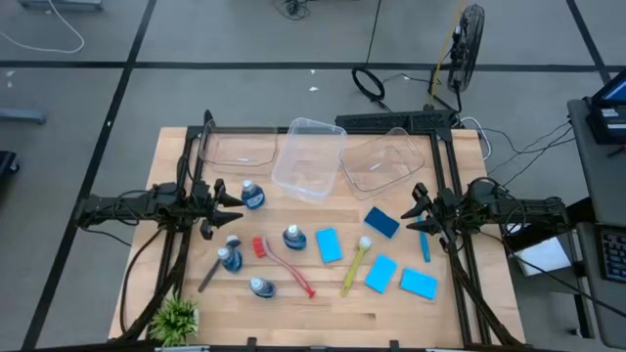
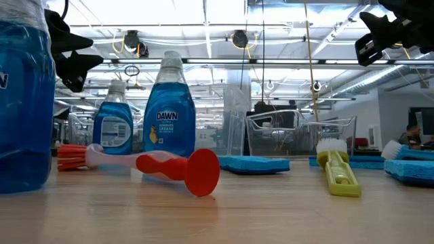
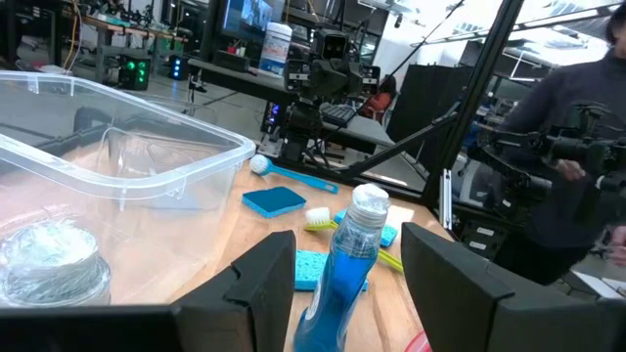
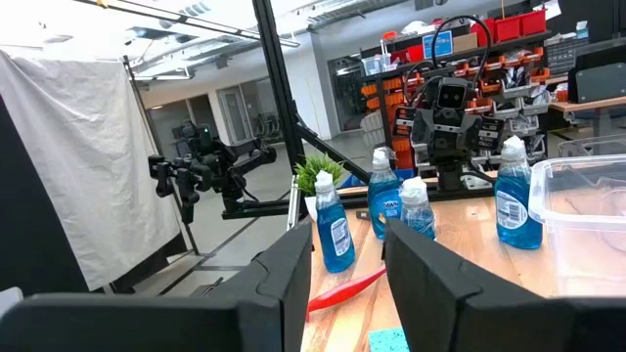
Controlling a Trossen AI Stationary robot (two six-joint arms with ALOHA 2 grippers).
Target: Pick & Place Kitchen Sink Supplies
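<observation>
The left claw (image 1: 235, 200) is hovering spread beside the dish-soap bottle (image 1: 252, 194) at centre-left, gripping nothing. The right claw (image 1: 419, 208) (also parted, empty) is waiting near the blue sponge (image 1: 381, 222). A careless approach could topple the bottle.

A grey tiled floor (image 1: 245, 39) with cables surrounds the wooden table (image 1: 323, 308), a fan (image 1: 468, 44) behind.

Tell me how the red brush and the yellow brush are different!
The red brush is red with a curvy handle, while the yellow brush is yellow with a straighter handle. The red brush has red bristles; the yellow brush has white ones. The red brush lies among the soap bottles, and the yellow brush lies between the blue sponges. Both are slim, long-handled, and lying flat on the wooden table, with no claw touching them.
</observation>
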